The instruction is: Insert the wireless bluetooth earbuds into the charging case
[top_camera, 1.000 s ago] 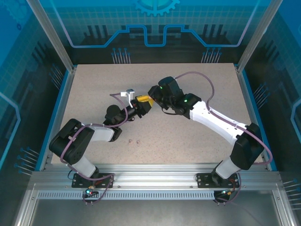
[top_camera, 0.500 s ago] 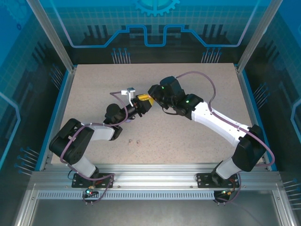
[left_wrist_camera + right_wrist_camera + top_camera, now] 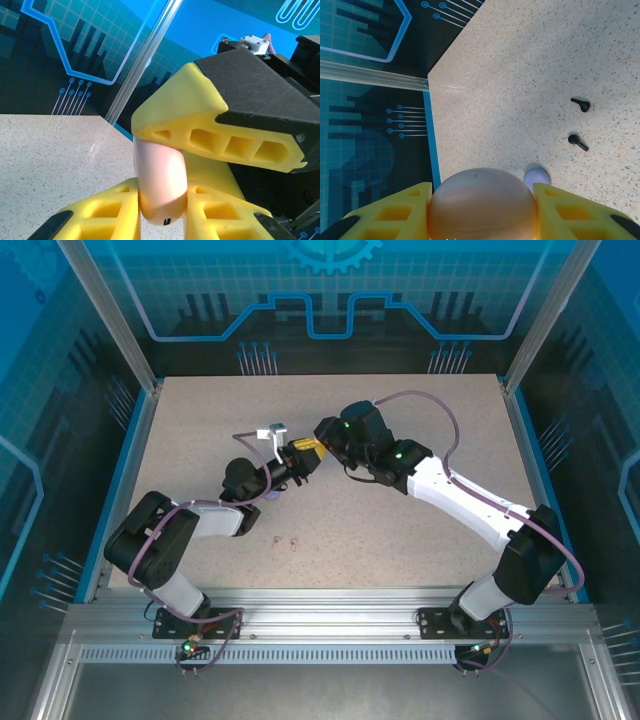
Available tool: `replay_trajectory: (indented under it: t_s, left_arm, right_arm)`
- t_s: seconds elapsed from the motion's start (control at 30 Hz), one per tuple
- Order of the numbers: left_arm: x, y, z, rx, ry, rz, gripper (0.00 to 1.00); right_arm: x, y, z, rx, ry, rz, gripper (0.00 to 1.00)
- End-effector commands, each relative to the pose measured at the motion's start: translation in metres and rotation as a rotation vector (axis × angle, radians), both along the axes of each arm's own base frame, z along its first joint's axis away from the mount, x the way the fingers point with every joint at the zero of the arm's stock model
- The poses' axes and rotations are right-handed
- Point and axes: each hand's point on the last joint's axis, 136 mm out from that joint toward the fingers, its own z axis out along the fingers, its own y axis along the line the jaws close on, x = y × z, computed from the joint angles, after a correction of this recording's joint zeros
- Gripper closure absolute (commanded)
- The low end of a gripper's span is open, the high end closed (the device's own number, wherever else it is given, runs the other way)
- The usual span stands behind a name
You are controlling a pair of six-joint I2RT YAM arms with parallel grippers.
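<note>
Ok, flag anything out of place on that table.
Two black earbuds lie loose on the table, apart and outside any case, near a lavender round case. Otherwise nothing odd: the left end effector and right end effector both grip the pale pink case.

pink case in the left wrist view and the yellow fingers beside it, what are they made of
Pink charging case: probably hard plastic, smooth satin finish, judging by its soft sheen and rounded edge. Yellow fingers: likely matte printed or moulded plastic, with open rectangular cells along their sides.
</note>
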Motion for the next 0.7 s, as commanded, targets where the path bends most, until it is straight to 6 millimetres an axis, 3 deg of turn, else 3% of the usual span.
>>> replay_trajectory:
  t_s: [0.0, 0.23, 0.47, 0.67]
  left_arm:
    - [-0.005, -0.005, 0.029, -0.048, -0.071, -0.043, 0.75]
    - [-0.007, -0.006, 0.037, -0.058, -0.084, -0.060, 0.81]
    - [-0.014, -0.007, 0.047, -0.072, -0.098, -0.087, 0.78]
    - [-0.017, -0.009, 0.056, -0.088, -0.104, -0.109, 0.86]
  right_arm:
    - [-0.004, 0.011, -0.001, 0.043, 0.010, 0.032, 0.69]
    - [-0.004, 0.011, -0.001, 0.044, 0.009, 0.033, 0.69]
    - [-0.004, 0.009, 0.002, 0.073, 0.009, 0.031, 0.69]
    - [-0.004, 0.010, 0.006, 0.127, 0.008, 0.037, 0.70]
